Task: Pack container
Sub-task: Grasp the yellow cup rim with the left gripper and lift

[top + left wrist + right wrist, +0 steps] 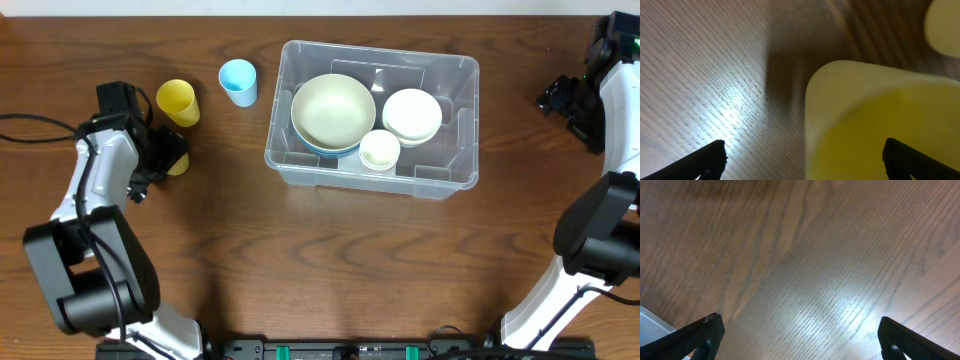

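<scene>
Yellow cup (880, 125) sits off-centre between the left gripper's (805, 155) wide-open fingers, not yet gripped; closing now could tip it. Right gripper (800, 330) hangs open, empty.

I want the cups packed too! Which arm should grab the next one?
Left. The left gripper is open with a yellow cup between its fingers, and the blue cup stands on that side too. The right gripper hangs over the table, beyond the other end of the container.
</scene>
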Tool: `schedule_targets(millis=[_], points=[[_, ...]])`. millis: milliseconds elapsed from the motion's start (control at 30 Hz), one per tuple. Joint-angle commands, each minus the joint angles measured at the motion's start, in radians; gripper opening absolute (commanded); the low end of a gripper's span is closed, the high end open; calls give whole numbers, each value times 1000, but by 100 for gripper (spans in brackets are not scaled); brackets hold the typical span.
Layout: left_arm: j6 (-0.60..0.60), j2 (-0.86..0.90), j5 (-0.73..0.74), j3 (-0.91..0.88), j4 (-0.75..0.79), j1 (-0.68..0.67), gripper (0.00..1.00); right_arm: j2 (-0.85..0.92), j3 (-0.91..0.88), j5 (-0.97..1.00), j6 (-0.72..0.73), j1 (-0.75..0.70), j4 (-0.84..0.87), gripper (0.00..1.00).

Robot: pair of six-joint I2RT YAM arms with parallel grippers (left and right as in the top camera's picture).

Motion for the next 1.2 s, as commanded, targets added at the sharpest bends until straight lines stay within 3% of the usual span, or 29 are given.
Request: schedule_targets(millis=[0,133,200,300,433,700,933,1067,1167], points=[[-18,24,-4,-3,2,2,95,-5,-4,14,11,-5,0,99],[-17,23,-4,-3,6,2,73,-5,-4,14,11,-5,0,99],[-14,23,-4,-3,5,2,52,-5,-4,14,10,-5,0,99],[-10,23,-4,-3,1,2,29,-5,-4,14,11,-5,0,99],[-10,14,-4,-2,-31,2,9,-5,-4,14,10,-5,0,99],[-3,-98,-4,49,-164,2,6,-5,-4,14,10,-5,0,99],[16,-378,9,131,-258,-7,6,-5,-4,14,11,-5,0,99],[68,-538,144,158,-208,-72,6,-5,-4,14,10,-5,0,99],[98,-624,186,158,-102,-212,6,-5,-4,14,11,-5,0,99]])
